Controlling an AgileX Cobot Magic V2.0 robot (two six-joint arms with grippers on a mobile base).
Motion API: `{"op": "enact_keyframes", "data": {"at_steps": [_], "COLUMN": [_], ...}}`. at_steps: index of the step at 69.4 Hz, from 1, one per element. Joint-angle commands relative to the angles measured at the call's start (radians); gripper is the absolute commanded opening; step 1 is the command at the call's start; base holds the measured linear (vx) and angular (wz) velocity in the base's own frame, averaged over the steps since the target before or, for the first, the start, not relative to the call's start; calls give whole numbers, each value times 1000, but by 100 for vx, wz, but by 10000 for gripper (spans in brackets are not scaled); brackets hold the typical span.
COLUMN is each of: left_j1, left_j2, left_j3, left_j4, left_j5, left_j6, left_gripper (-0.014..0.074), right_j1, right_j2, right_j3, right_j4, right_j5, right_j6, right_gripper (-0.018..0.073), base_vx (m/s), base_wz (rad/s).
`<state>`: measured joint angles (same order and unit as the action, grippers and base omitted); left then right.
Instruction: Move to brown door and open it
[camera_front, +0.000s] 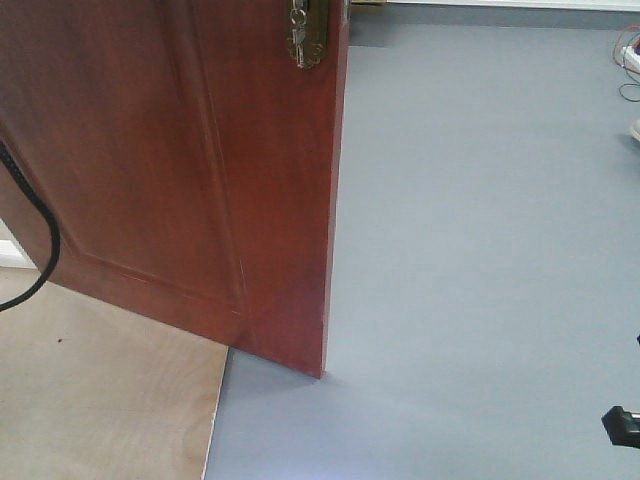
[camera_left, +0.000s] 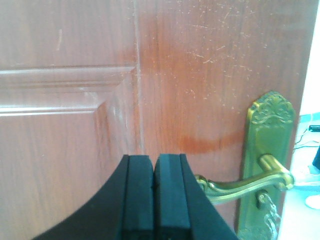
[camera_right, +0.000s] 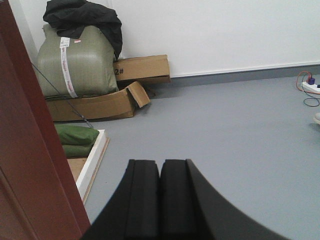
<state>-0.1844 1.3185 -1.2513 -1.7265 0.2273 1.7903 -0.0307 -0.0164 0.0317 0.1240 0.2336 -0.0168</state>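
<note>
Exterior front-facing view is half filled by the brown door, which stands ajar with its free edge over the grey floor. The left tool is closed on nothing and faces the door's panel, just left of the brass plate and lever handle; contact I cannot tell. The right tool, also closed and empty, points past the door's edge. Widening the swing seems to call for a steady, flat push near the lever side, clear of the lever and the keys.
</note>
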Motion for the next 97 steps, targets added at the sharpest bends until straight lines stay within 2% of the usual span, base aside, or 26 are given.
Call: {"op": "enact_keyframes", "data": {"at_steps": [1,97], "left_j1": [-8,-8], "left_j2": [-28,-27], "left_j3": [-28,-28], "left_j4": [-105,-105], "left_j5": [21,21], "left_j6": [0,0], "left_gripper": [11,11], "right_j1": [0,0], "right_j2": [-9,-9], "right_j3": [2,2], "right_j4": [-5,-5], "right_j5": [-79,-79], "right_j6": [-9,-9], "right_gripper": [0,0], "base_vx": [1,14], "base_wz": [-2,-1]}}
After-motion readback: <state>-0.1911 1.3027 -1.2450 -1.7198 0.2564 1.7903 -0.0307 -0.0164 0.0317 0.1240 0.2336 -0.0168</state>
